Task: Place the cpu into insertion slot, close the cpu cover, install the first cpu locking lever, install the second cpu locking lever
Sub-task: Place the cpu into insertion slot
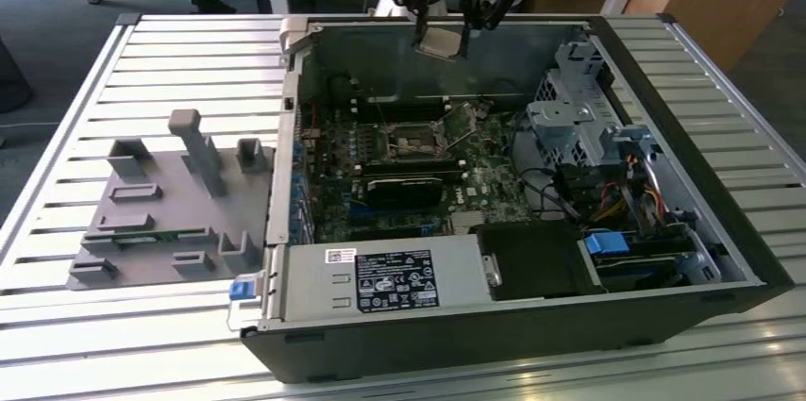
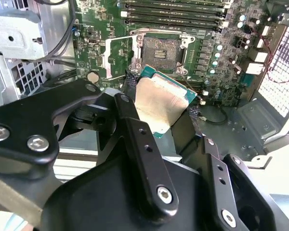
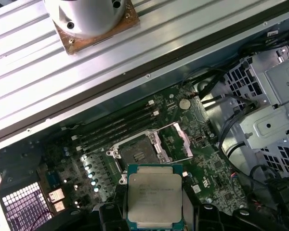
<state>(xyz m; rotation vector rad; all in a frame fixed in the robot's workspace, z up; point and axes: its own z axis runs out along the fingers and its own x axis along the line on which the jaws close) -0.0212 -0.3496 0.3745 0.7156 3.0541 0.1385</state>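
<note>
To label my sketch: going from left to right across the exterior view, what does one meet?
grey moulded fixture → the insertion slot → silver drive cage

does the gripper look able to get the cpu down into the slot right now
Probably yes. The gripper holds the cpu above the open case. The slot lies bare below it, and the cover is flipped open beside the slot, with nothing seen in between.

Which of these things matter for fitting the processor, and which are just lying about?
Job: gripper holding silvery square cpu; black square insertion slot; silver frame cpu cover, open.
Lying about: grey plastic fixture block; long black memory slots; silver power supply box.
</note>
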